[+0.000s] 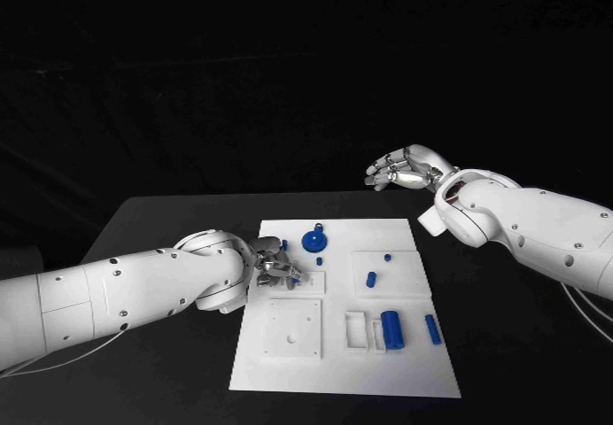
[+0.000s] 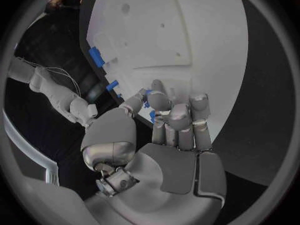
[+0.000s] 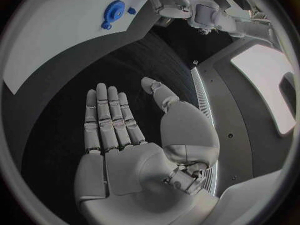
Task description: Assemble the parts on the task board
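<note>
The white task board lies in the middle of the black table. My left hand hovers at the board's left edge with fingers curled, pinching a small blue part between thumb and fingers. My right hand is raised beyond the board's far right corner, flat and open, holding nothing. On the board are a round blue disc part, a tiny blue piece, two short pegs, a thick blue cylinder and a slim blue bar.
A raised white square plate with a hole and a narrow white block sit on the near half of the board. Black table surface surrounds the board on all sides. My right forearm hangs over the table to the board's right.
</note>
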You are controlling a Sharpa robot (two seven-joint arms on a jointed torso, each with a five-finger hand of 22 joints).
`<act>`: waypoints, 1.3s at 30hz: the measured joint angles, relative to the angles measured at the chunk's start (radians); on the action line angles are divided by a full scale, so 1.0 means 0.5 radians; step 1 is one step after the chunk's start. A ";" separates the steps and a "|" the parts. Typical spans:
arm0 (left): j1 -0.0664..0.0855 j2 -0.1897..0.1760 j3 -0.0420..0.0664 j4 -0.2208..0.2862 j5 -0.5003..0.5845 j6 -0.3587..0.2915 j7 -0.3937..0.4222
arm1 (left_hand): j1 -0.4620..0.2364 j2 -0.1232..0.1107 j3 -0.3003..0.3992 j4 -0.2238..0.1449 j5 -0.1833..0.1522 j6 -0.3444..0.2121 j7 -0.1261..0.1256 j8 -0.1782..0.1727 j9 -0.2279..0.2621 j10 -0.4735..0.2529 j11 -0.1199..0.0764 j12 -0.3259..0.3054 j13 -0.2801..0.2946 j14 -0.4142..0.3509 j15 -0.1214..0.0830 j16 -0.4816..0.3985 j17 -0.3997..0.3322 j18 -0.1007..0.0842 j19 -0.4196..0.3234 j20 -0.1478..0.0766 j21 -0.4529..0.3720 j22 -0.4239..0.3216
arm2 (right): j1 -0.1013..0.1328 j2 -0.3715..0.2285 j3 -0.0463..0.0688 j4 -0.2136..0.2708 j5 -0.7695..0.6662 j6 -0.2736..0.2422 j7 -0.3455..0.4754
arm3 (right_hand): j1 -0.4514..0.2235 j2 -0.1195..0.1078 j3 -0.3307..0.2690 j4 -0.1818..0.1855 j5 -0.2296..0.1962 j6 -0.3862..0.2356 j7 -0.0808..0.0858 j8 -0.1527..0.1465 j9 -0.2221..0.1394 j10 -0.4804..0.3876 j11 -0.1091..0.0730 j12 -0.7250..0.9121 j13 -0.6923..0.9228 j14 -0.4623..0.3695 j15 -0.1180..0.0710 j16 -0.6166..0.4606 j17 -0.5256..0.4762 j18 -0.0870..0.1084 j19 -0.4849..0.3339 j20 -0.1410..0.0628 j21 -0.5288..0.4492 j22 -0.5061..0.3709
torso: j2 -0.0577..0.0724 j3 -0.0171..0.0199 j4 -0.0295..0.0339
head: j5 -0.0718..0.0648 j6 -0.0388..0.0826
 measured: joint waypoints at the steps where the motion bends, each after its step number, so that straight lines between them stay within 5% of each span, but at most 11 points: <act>1: 0.000 0.000 0.000 0.001 0.003 0.000 0.000 | 0.000 0.000 0.000 0.000 0.021 0.000 0.000 -0.016 -0.001 0.001 0.006 0.000 -0.002 0.006 0.006 0.000 0.000 0.000 0.000 0.000 0.000 -0.002 | 0.000 0.000 0.000 0.000 0.000 0.000 0.000 | 0.000 0.000 0.000 0.000 0.000 0.000 0.000 0.000 0.000 0.000 0.000 0.000 0.000 0.000 0.000 0.000 0.000 0.000 0.000 0.000 0.000 0.000 | 0.000 0.0000 0.000 | 0.000 0.000; 8: 0.001 -0.016 0.012 0.015 0.041 0.000 0.025 | 0.015 0.037 -0.017 -0.017 0.087 -0.055 0.044 -0.063 -0.042 -0.007 0.028 0.000 -0.012 0.006 0.028 -0.007 -0.002 -0.020 0.000 0.000 0.000 -0.002 | -0.001 -0.005 0.000 0.005 0.000 0.001 -0.001 | 0.000 0.000 0.000 0.000 0.000 0.000 0.000 0.000 -0.002 0.000 0.000 0.000 -0.002 0.000 0.000 0.000 0.000 0.000 0.000 0.000 -0.008 0.000 | 0.001 -0.0010 0.000 | -0.003 0.004; 15: -0.001 -0.123 0.093 0.051 0.342 0.031 0.188 | 0.013 0.071 -0.025 -0.025 0.017 -0.111 0.057 -0.054 -0.021 -0.014 0.035 -0.014 -0.025 0.006 0.041 -0.023 -0.010 -0.030 -0.018 0.003 -0.010 -0.007 | -0.003 -0.027 0.000 0.049 -0.017 0.001 -0.001 | 0.000 0.000 0.000 0.000 0.000 0.000 0.000 0.000 -0.005 0.000 0.000 0.000 -0.008 0.000 0.000 0.000 -0.002 -0.001 0.000 0.000 -0.008 -0.002 | 0.000 -0.0008 0.001 | -0.007 0.021; 25: 0.018 -0.184 0.096 0.041 0.743 0.097 0.454 | -0.003 0.108 -0.045 -0.045 0.009 -0.125 0.068 -0.068 -0.021 -0.018 0.039 -0.021 -0.032 -0.003 0.055 -0.023 -0.010 -0.030 -0.043 0.014 -0.023 -0.011 | -0.018 -0.069 0.000 0.178 -0.126 0.009 -0.002 | 0.053 -0.003 0.001 -0.001 -0.001 0.000 0.000 0.011 -0.012 0.000 0.000 0.002 -0.027 0.000 0.000 0.000 -0.004 0.000 -0.008 0.008 -0.008 -0.002 | -0.003 0.0000 0.003 | -0.002 0.049; 29: 0.017 -0.202 0.095 0.040 0.857 0.145 0.556 | -0.015 0.147 -0.052 -0.052 0.002 -0.145 0.076 -0.078 -0.019 -0.026 0.045 -0.030 -0.036 -0.016 0.062 -0.031 -0.010 -0.031 -0.043 0.014 -0.023 -0.012 | -0.035 -0.091 0.000 0.276 -0.267 0.029 -0.008 | 0.125 -0.018 0.009 -0.009 -0.023 0.013 -0.007 0.019 -0.017 0.012 0.003 0.027 -0.033 0.008 -0.008 0.000 -0.001 0.031 -0.007 0.009 -0.008 0.002 | -0.002 -0.0010 0.002 | 0.005 0.069; 33: 0.017 -0.209 0.095 0.036 0.958 0.190 0.662 | -0.016 0.164 -0.055 -0.055 0.002 -0.164 0.086 -0.078 -0.016 -0.030 0.048 -0.030 -0.036 -0.022 0.066 -0.031 -0.010 -0.031 -0.050 0.021 -0.023 -0.012 | -0.047 -0.100 0.000 0.403 -0.429 0.060 -0.012 | 0.202 -0.032 0.009 -0.009 -0.068 0.032 -0.008 0.034 -0.025 0.138 -0.057 0.118 -0.006 0.128 -0.065 0.091 0.062 0.061 0.130 0.002 0.054 0.018 | -0.001 -0.0013 0.001 | 0.012 0.088; 39: 0.017 -0.217 0.093 0.028 1.094 0.272 0.811 | -0.024 0.177 -0.063 -0.063 -0.006 -0.177 0.094 -0.078 -0.010 -0.036 0.050 -0.030 -0.036 -0.032 0.075 -0.031 -0.009 -0.031 -0.065 0.021 -0.031 -0.012 | -0.061 -0.103 -0.005 0.572 -0.611 0.124 -0.012 | 0.271 -0.055 -0.035 -0.010 -0.132 0.035 -0.051 0.045 -0.041 0.328 -0.162 0.345 0.160 0.316 -0.193 0.321 0.315 0.061 0.426 -0.107 0.204 0.048 | 0.000 -0.0004 0.002 | 0.016 0.110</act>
